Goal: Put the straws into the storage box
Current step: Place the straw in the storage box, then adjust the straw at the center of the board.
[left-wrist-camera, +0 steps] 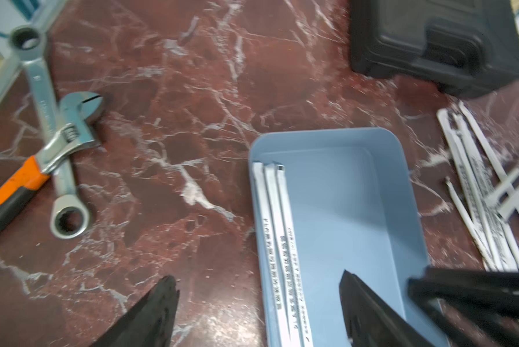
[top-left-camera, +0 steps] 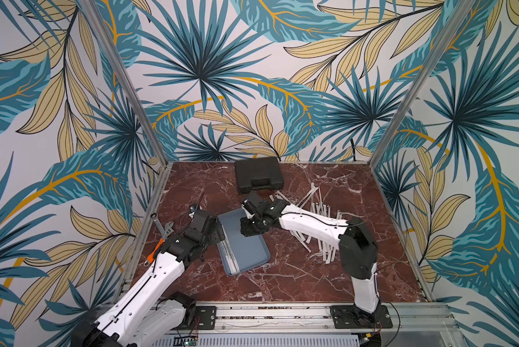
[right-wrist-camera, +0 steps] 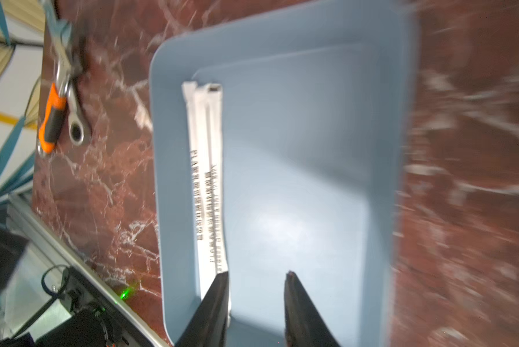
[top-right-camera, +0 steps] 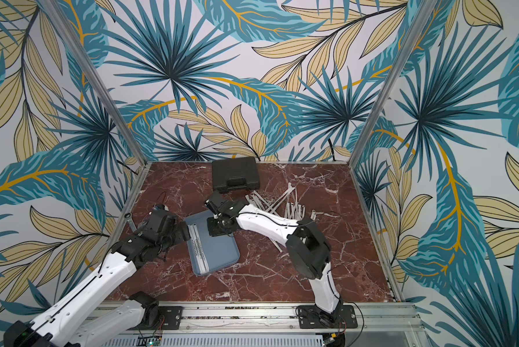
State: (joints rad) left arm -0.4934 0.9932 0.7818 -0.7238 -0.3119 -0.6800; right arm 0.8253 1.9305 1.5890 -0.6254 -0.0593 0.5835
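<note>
Three straws [left-wrist-camera: 277, 240] lie side by side, flat on the floor of the storage box [left-wrist-camera: 348, 210], lengthwise against the long wall that faces the left arm; in both top views they show as a pale strip along that wall [top-left-camera: 230, 251] [top-right-camera: 198, 251]. The rest of the straws [top-left-camera: 315, 207] lie in a loose, crisscrossed heap on the table [top-left-camera: 282, 279], just beside the box on the right arm's side and partly hidden under that arm. The blue-grey box [top-left-camera: 249, 252] sits flat near the table's middle, skewed to the table's edges. The right gripper [right-wrist-camera: 256, 275] hangs over the far end of the box, its jaws apart with only the bare box floor showing between them; one finger [right-wrist-camera: 216, 300] covers the end of the straws in the right wrist view, and whether it touches them cannot be told. The left gripper [left-wrist-camera: 258, 275] is at the box's long wall, its jaws spread wide and holding nothing, one finger over the table and one over the box floor. A closed black case [top-left-camera: 258, 174] with a handle stands at the back of the table, just behind the heap. An adjustable wrench [left-wrist-camera: 69, 129] with an orange and black grip lies across a ring spanner [left-wrist-camera: 37, 75] near the table's left edge.
</note>
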